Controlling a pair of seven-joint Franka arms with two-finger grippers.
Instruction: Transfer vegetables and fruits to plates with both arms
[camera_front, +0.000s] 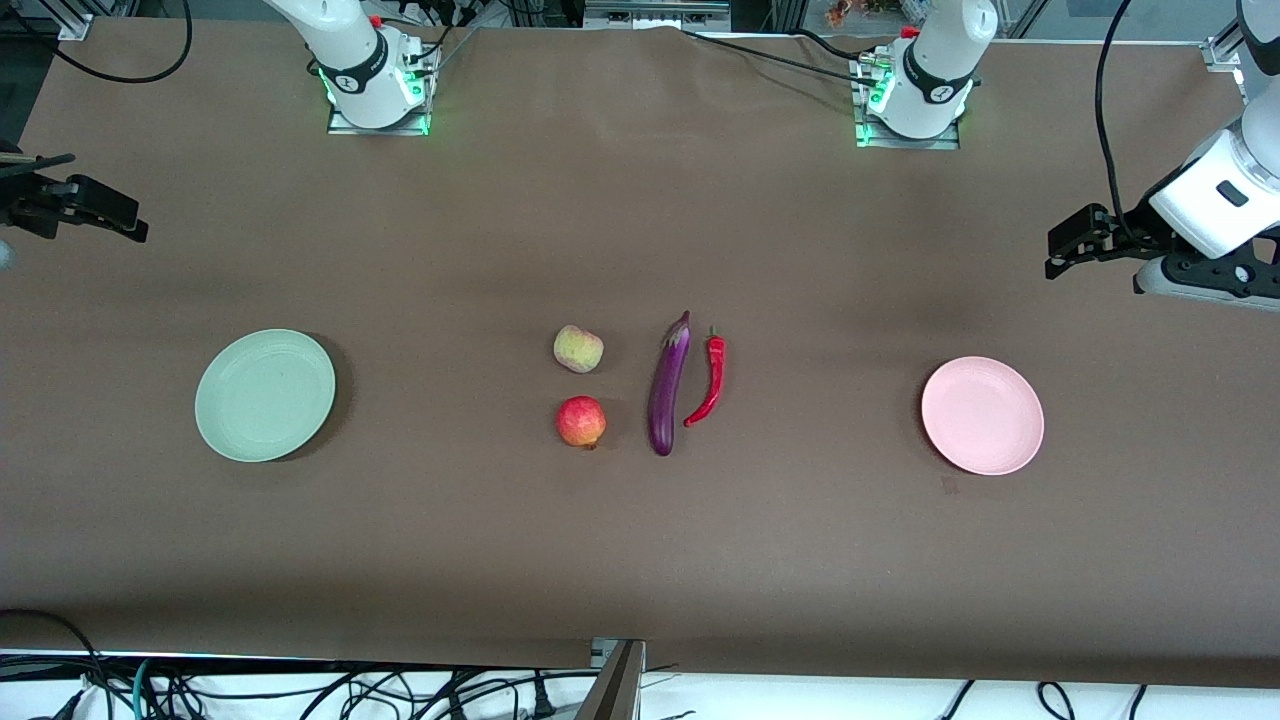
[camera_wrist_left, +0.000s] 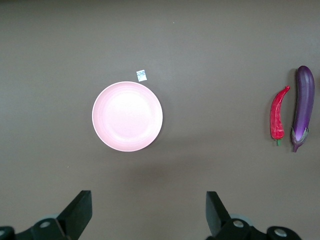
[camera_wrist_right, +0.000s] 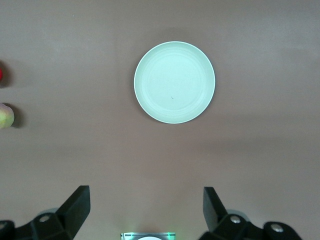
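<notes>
Both black two-finger grippers, left gripper (camera_wrist_left: 147, 212) and right gripper (camera_wrist_right: 145, 210), hang open above bare brown table cloth (camera_front: 640, 560); smooth round pink plastic plate (camera_front: 982, 415) and mint green plastic plate (camera_front: 265, 395) lie empty near the table ends.

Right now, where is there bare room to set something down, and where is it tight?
Both the green plate and pink plate are bare, with open table between each and the middle cluster. Crowded: peach, apple, eggplant and chili lie close together.
</notes>
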